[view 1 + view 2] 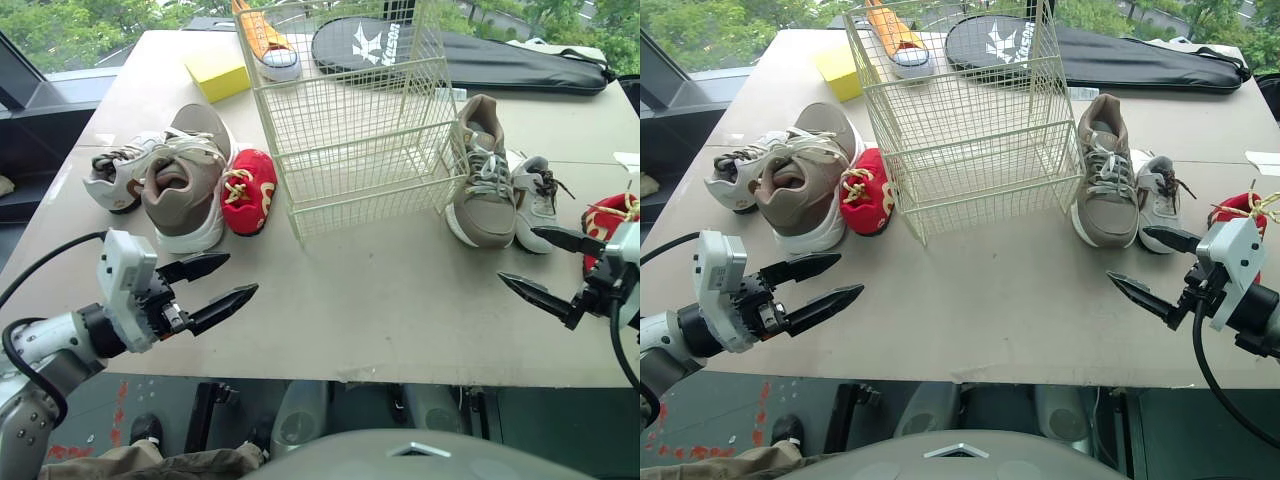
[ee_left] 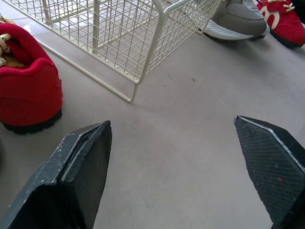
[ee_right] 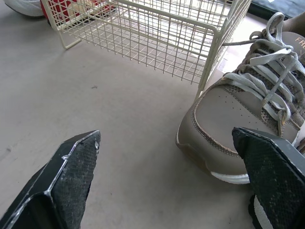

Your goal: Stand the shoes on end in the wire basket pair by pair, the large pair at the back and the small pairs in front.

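Note:
A cream wire basket (image 1: 360,130) stands mid-table with nothing in it. Left of it lie a large taupe shoe (image 1: 185,180), a small grey shoe (image 1: 118,170) and a small red shoe (image 1: 248,190). Right of it lie the other large taupe shoe (image 1: 483,175), a small grey shoe (image 1: 538,200) and a red shoe (image 1: 610,225). An orange shoe (image 1: 265,40) lies behind the basket. My left gripper (image 1: 220,285) is open near the front edge, short of the red shoe (image 2: 28,90). My right gripper (image 1: 545,265) is open, in front of the taupe shoe (image 3: 248,114).
A yellow block (image 1: 218,75) and a black racket bag (image 1: 470,55) lie at the back of the table. Bare tabletop (image 1: 380,290) stretches between my grippers in front of the basket. The table's front edge runs just below both grippers.

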